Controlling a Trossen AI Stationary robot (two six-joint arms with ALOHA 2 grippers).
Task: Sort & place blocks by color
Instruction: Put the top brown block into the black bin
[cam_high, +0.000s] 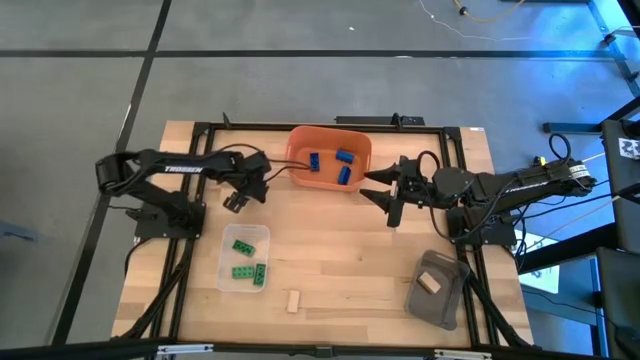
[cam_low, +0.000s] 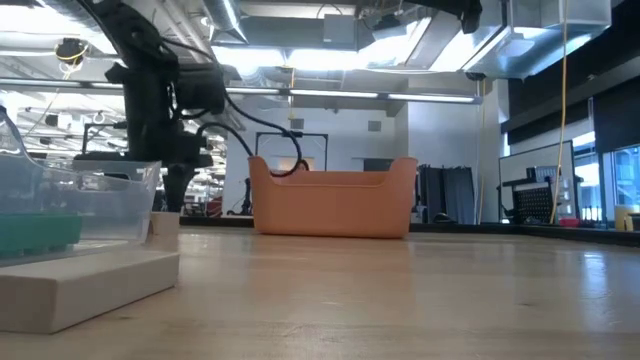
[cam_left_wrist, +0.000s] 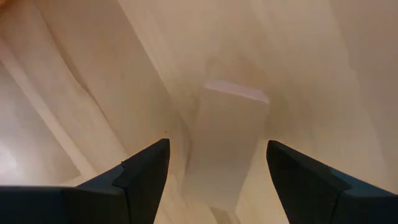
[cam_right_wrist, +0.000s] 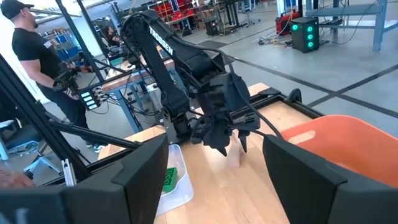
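Between the open left hand's (cam_left_wrist: 214, 180) fingers, a tan block (cam_left_wrist: 225, 146).

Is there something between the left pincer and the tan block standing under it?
Nothing visible. The left pincer hangs open right over the upright tan block, whose top shows between the two fingers with only bare table around it.

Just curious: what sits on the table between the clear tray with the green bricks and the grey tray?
One pale tan block lies alone between the clear tray and the grey tray; otherwise bare wood, per the high view.
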